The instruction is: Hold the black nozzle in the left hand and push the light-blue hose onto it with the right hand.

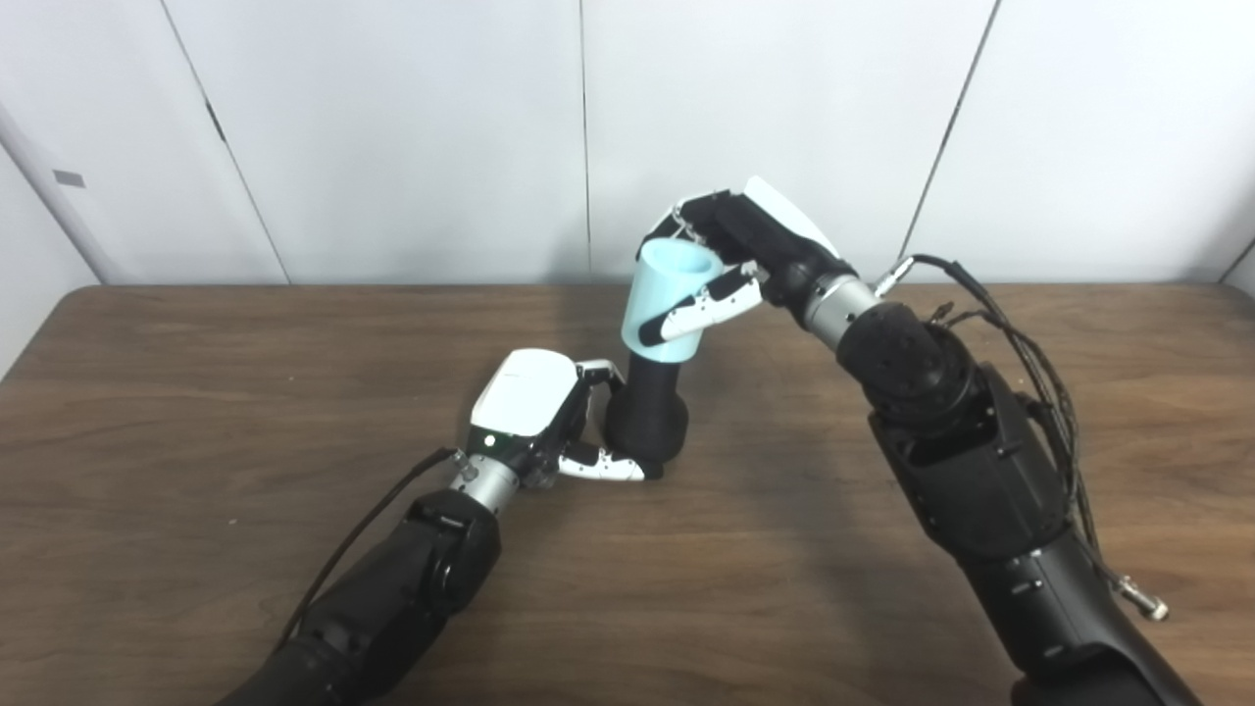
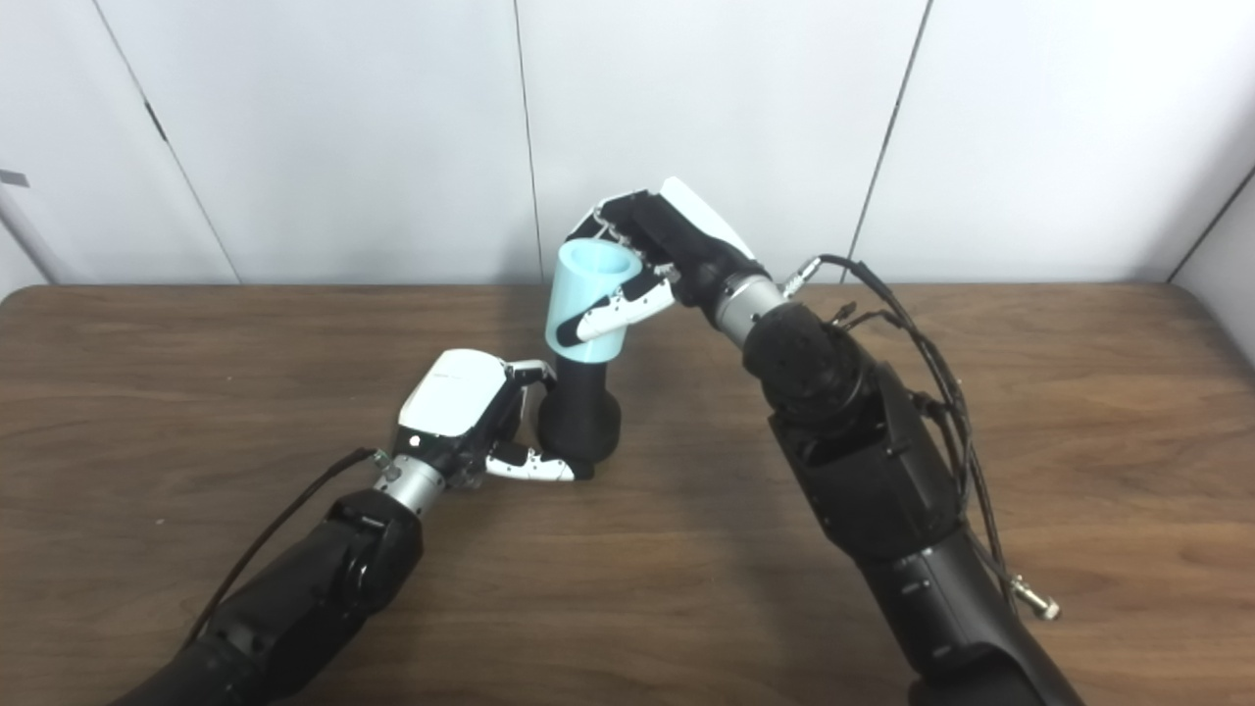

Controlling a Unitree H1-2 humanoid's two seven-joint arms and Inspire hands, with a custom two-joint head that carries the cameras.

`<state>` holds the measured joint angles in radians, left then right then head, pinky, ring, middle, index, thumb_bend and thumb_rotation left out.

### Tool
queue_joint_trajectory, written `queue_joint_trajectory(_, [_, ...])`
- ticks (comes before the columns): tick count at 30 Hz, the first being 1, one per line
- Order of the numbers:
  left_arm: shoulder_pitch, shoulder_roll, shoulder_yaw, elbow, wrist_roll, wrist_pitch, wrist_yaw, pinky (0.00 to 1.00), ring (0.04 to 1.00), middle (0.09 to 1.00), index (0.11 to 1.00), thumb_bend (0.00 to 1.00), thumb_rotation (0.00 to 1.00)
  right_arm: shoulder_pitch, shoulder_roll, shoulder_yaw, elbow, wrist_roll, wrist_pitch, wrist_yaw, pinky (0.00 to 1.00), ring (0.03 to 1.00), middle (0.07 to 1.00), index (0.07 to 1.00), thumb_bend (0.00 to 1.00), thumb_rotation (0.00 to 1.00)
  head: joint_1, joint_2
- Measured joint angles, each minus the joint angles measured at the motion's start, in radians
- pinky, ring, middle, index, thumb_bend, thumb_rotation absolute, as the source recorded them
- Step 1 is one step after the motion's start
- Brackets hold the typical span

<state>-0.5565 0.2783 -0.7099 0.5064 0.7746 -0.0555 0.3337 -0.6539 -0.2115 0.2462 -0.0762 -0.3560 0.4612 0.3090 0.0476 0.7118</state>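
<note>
Our left hand (image 1: 534, 412) clamps the bulbous base of the black nozzle (image 1: 647, 417), which stands upright on the table (image 1: 196, 392) just right of its palm. Above it, our right hand (image 1: 745, 255) grips the light-blue hose (image 1: 667, 304), seated over the nozzle's top.

The nozzle (image 1: 647, 417) stands upright on the counter (image 1: 196, 412), the left hand (image 1: 549, 417) at its left; the hose (image 1: 667, 304) sits atop it, right hand (image 1: 745, 255) behind and to the right.
</note>
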Motion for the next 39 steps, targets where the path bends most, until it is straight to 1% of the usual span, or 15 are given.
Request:
queue_joint_trajectory(8, [0.001, 0.000, -0.001, 0.000, 0.000, 0.000, 0.000, 0.24, 0.359, 0.444, 0.542, 0.49, 0.00, 0.001, 0.001, 0.007, -0.001, -0.007, -0.003, -0.001, 0.32, 0.401, 0.472, 0.544, 0.51, 0.00, 0.002, 0.000])
queue_joint_trajectory(11, [0.001, 0.000, 0.000, 0.000, 0.000, 0.000, 0.000, 0.25, 0.355, 0.445, 0.545, 0.49, 0.00, 0.003, 0.002, 0.013, -0.001, -0.006, -0.011, -0.003, 0.33, 0.407, 0.471, 0.531, 0.52, 0.00, 0.003, 0.002])
queue_joint_trajectory(14, [0.001, 0.000, -0.001, 0.000, 0.000, 0.000, 0.000, 0.24, 0.348, 0.443, 0.546, 0.49, 0.00, 0.012, 0.004, 0.021, -0.008, -0.007, -0.016, -0.005, 0.35, 0.419, 0.473, 0.519, 0.52, 0.00, 0.005, 0.003])
queue_joint_trajectory(17, [0.001, 0.000, 0.000, 0.000, -0.001, 0.000, 0.000, 0.26, 0.356, 0.450, 0.546, 0.49, 0.00, 0.016, 0.003, 0.035, -0.017, -0.022, -0.017, -0.009, 0.36, 0.419, 0.478, 0.511, 0.52, 0.00, 0.005, 0.005])
queue_joint_trajectory(20, [0.001, 0.000, 0.000, 0.000, -0.002, 0.000, 0.000, 0.27, 0.356, 0.453, 0.548, 0.49, 0.00, 0.015, -0.001, 0.046, -0.018, -0.029, -0.029, -0.012, 0.36, 0.418, 0.480, 0.511, 0.52, 0.00, 0.003, 0.008])
queue_joint_trajectory(25, [0.002, 0.000, 0.001, -0.002, -0.004, 0.000, -0.001, 0.26, 0.362, 0.446, 0.542, 0.49, 0.00, 0.016, -0.025, 0.066, -0.015, -0.036, -0.083, -0.012, 0.34, 0.412, 0.473, 0.523, 0.52, 0.00, 0.003, 0.011])
queue_joint_trajectory(29, [0.002, 0.000, 0.001, -0.004, -0.014, 0.000, -0.004, 0.26, 0.362, 0.451, 0.546, 0.49, 0.00, 0.016, -0.043, 0.080, -0.012, -0.054, -0.124, -0.013, 0.35, 0.408, 0.479, 0.522, 0.52, 0.00, 0.003, 0.012])
queue_joint_trajectory(35, [0.002, 0.001, 0.001, -0.006, -0.017, 0.000, -0.006, 0.26, 0.352, 0.451, 0.549, 0.49, 0.00, 0.014, -0.082, 0.130, -0.009, -0.116, -0.222, -0.015, 0.35, 0.400, 0.490, 0.522, 0.51, 0.00, 0.005, 0.015])
queue_joint_trajectory(39, [0.003, 0.001, 0.000, -0.008, -0.017, 0.000, -0.007, 0.25, 0.350, 0.450, 0.545, 0.49, 0.00, 0.007, -0.117, 0.174, -0.004, -0.176, -0.288, -0.013, 0.34, 0.390, 0.488, 0.525, 0.51, 0.00, 0.005, 0.015])
